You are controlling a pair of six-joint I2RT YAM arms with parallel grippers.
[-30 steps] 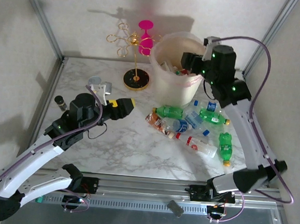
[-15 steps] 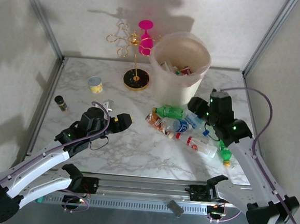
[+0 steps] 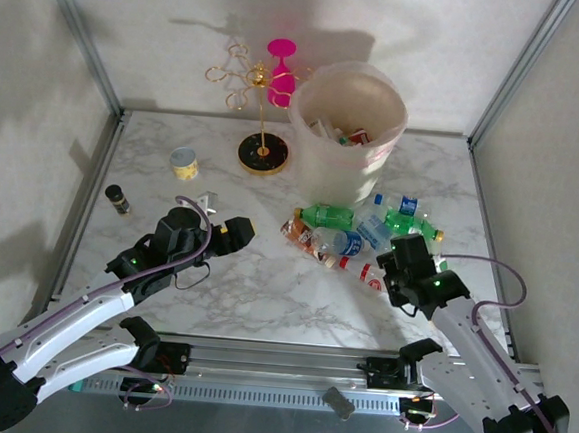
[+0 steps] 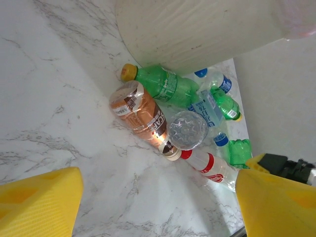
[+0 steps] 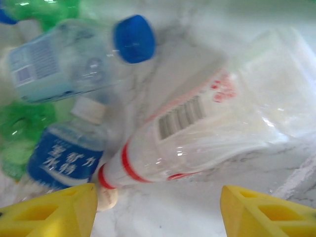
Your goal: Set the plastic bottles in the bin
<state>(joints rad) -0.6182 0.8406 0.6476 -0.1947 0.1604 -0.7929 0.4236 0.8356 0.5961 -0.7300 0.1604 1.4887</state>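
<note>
Marble tabletop, pale walls, bin at the back; up close, left fingers spread empty, right fingers open near a barcoded red-banded bottle.

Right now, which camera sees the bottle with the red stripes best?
The right wrist view: the red-striped bottle lies close and big there. The left wrist view shows it small and far away; the top view shows part of it beside the right arm.
</note>
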